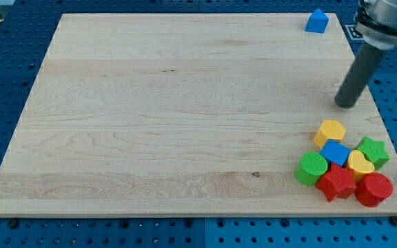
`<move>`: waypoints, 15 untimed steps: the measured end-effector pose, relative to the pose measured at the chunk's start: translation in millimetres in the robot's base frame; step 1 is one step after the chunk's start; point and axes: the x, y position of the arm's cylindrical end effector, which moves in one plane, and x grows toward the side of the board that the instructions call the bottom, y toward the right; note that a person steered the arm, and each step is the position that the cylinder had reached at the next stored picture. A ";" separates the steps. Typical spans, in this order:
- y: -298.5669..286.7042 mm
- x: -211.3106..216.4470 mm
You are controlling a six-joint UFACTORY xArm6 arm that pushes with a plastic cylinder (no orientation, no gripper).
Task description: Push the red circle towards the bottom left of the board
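The red circle (373, 189) lies at the view's bottom right corner of the wooden board (150, 110), the outermost block of a tight cluster. Touching or close beside it are a red star (336, 182), a yellow heart-like block (360, 164), a green star (373, 151), a blue block (335, 152), a green circle (311, 169) and a yellow hexagon (330, 131). My tip (346, 105) stands on the board above the cluster, a short gap above the yellow hexagon, well apart from the red circle.
A lone blue block (316, 21) sits near the board's top right edge. Blue perforated table surrounds the board on all sides.
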 end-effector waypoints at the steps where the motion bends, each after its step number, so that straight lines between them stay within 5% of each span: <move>1: 7.9 44.1; 4: 101.8 78.4; 6: 69.6 156.3; 15: -16.8 142.1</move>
